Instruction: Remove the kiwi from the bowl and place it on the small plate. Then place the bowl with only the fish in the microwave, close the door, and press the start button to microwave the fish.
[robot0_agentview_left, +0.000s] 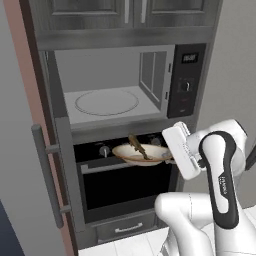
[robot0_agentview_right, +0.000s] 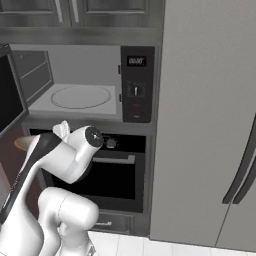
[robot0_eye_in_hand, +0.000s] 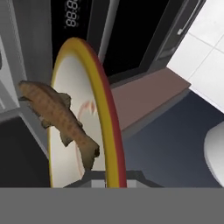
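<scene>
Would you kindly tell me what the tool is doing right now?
Tool: closed on the rim of the bowl, which carries the fish.

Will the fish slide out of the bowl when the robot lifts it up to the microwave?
It might. The fish lies loose in the shallow bowl, head poking over the rim, so a tilt would probably slide it. It looks stiff, not floppy. The pincer seems to grip only the rim, so the bowl may wobble on the way into the microwave.
</scene>
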